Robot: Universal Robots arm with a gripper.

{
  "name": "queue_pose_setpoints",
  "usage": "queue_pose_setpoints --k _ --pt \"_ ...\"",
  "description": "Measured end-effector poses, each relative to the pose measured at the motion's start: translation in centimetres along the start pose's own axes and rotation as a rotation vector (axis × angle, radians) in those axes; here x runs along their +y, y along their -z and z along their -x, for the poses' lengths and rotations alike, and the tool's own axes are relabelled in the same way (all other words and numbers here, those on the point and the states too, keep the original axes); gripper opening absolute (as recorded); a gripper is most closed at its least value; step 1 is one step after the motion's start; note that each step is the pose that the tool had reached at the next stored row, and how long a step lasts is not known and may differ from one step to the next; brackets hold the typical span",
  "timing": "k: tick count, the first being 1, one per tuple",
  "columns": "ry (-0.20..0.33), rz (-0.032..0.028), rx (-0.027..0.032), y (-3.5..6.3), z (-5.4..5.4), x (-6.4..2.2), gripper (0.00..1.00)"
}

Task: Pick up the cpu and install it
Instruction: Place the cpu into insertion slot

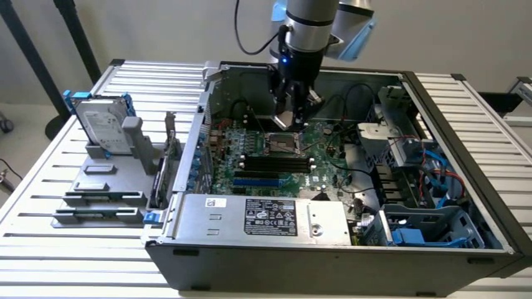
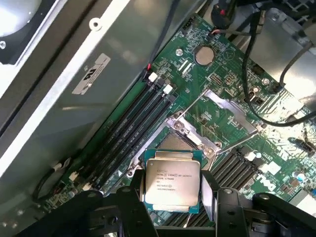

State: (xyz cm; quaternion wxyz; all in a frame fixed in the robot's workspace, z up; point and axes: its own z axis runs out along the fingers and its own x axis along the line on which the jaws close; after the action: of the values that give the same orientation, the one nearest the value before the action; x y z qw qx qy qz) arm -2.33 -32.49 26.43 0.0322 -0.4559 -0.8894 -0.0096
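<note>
The cpu (image 2: 172, 181) in the pinch of the tool (image 2: 172, 198), apparently just above the socket (image 2: 183, 137).

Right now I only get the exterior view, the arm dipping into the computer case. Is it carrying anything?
Observer: Yes, the wrist view shows the tool clamped on the cpu, gripping two opposite edges.
Operator: Is its slot ready?
Observer: The socket is open, its metal cover plate swung aside.
Operator: Which side of the chip faces the wrist camera?
Observer: The silvery side, with printed lettering.
</note>
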Motion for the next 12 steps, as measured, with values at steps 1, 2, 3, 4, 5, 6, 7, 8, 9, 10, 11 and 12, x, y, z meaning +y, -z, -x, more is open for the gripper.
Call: queue_pose_setpoints --k 1,2,3,4,5,6,7,8,9,10,11,12 --pt "-0.019 0.0012 0.0002 -0.09 0.01 0.0 0.55" --pt "-0.036 0.0023 0.0004 -0.17 0.01 0.0 0.55" --pt "-0.054 0.0035 0.0006 -0.25 0.02 0.0 0.55" --pt "-0.072 0.0046 0.0008 -0.34 0.02 0.0 0.55" --pt "-0.09 0.0059 0.001 -0.43 0.03 0.0 0.55" --pt "-0.108 0.0071 0.0013 -0.52 0.03 0.01 0.55" --pt "-0.127 0.0084 0.0015 -0.61 0.04 0.01 0.55" --pt "-0.145 0.0095 0.0017 -0.7 0.05 0.01 0.55" --pt "-0.163 0.0107 0.0019 -0.79 0.05 0.01 0.55" --pt "-0.182 0.0119 0.0021 -0.88 0.06 0.01 0.55" --pt "-0.2 0.0131 0.0024 -0.97 0.07 0.01 0.55" --pt "-0.217 0.0144 0.0027 -1.06 0.07 0.01 0.55"
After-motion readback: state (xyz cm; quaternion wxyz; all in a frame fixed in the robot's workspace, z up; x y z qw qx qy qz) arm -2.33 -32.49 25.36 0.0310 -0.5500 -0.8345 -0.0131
